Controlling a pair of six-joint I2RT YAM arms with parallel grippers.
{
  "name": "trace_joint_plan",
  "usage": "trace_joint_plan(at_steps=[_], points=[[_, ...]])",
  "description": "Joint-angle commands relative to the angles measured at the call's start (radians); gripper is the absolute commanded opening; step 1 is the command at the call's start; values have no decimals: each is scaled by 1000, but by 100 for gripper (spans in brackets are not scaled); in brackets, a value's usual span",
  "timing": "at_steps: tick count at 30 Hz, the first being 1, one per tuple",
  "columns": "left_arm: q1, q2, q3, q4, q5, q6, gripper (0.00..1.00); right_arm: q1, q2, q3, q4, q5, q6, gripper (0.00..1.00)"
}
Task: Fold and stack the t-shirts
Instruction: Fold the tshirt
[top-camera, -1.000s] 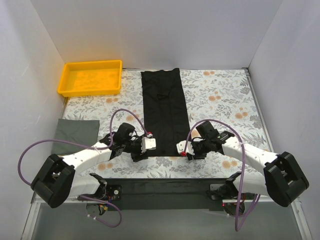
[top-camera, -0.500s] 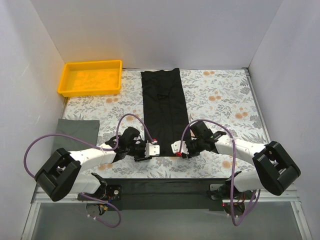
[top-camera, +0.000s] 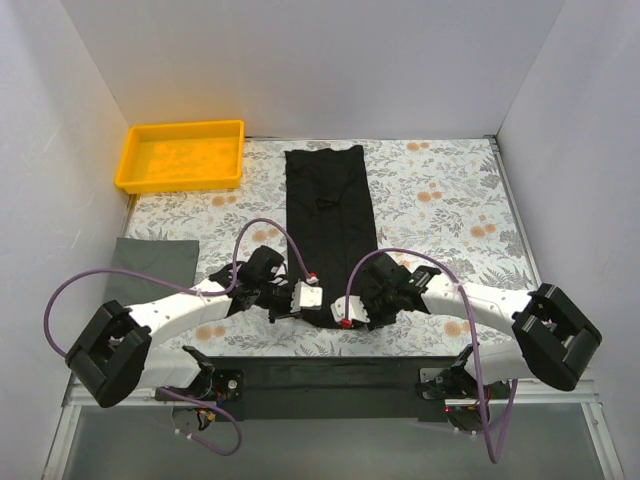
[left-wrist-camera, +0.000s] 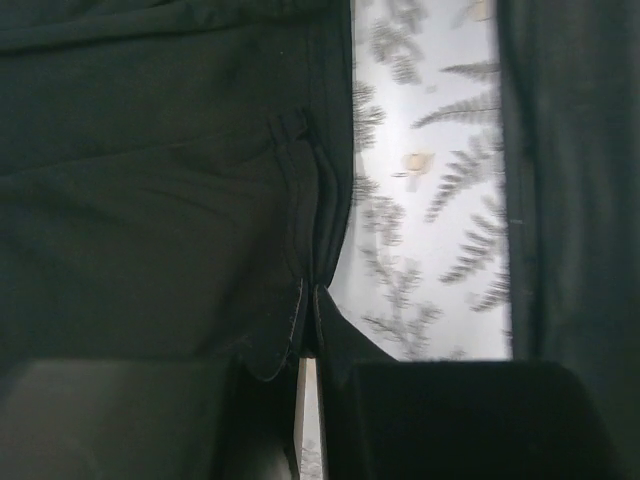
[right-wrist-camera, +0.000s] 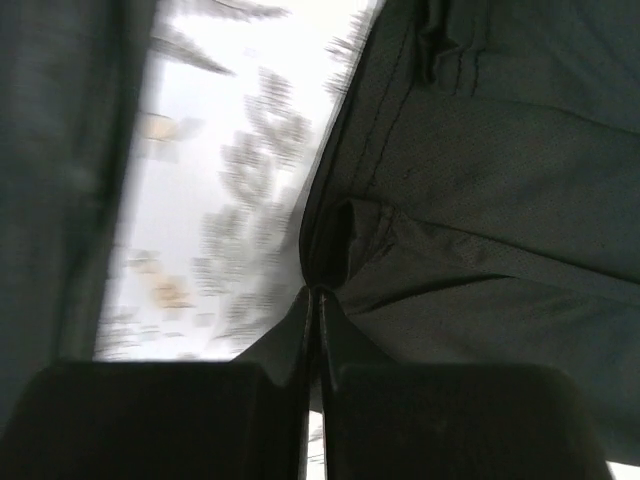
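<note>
Observation, top view: you have one black t-shirt (top-camera: 330, 210) lying as a long narrow strip down the middle of the floral worktop (top-camera: 450, 210), its far end near the back edge and its near end drawn in between the two arms. Your left end effector (top-camera: 318, 300) sits on the strip's near left corner. The right end effector (top-camera: 340, 312) sits on the near right corner. The two are just beside each other, with the cloth bunched between them. Left wrist view: the fingers (left-wrist-camera: 450, 420) are clenched, with only a thin slit between them, and a stitched hem of the black cloth is pinched at their tips. A band of patterned worktop shows beside the fold, out of focus. Right wrist view: you get the same picture mirrored, with the fingers (right-wrist-camera: 150, 420) pressed together on a hemmed corner of the shirt and the cloth creasing outward from the pinch. Also on the worktop: a yellow tray (top-camera: 180, 155) at the far left corner, well apart from the shirt, and a flat grey cloth (top-camera: 155, 260) at the left edge, beside the left arm.
</note>
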Motion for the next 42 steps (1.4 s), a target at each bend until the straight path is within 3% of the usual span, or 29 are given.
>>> trace_joint_plan(at_steps=[1, 6, 9, 12, 20, 23, 31, 42], points=[[-12, -114, 41, -222, 126, 26, 0, 65, -73, 62, -192, -53, 116, 1], [-9, -237, 98, -376, 237, -46, 0, 63, -138, 151, -324, -116, 150, 1], [-6, -308, 98, -335, 196, -141, 0, 63, -164, 198, -320, -124, 125, 1], [14, -303, 121, -290, 151, -138, 0, 42, -117, 287, -321, -81, 93, 1], [275, -32, 355, -273, 257, -23, 0, -117, 43, 481, -339, -91, -34, 1], [324, 75, 438, -250, 274, -8, 0, -176, 109, 539, -338, -92, -95, 1], [404, 357, 633, -192, 245, 28, 0, -300, 325, 729, -338, -75, -223, 1], [453, 578, 761, -108, 238, 98, 0, -378, 586, 945, -332, -67, -301, 1]])
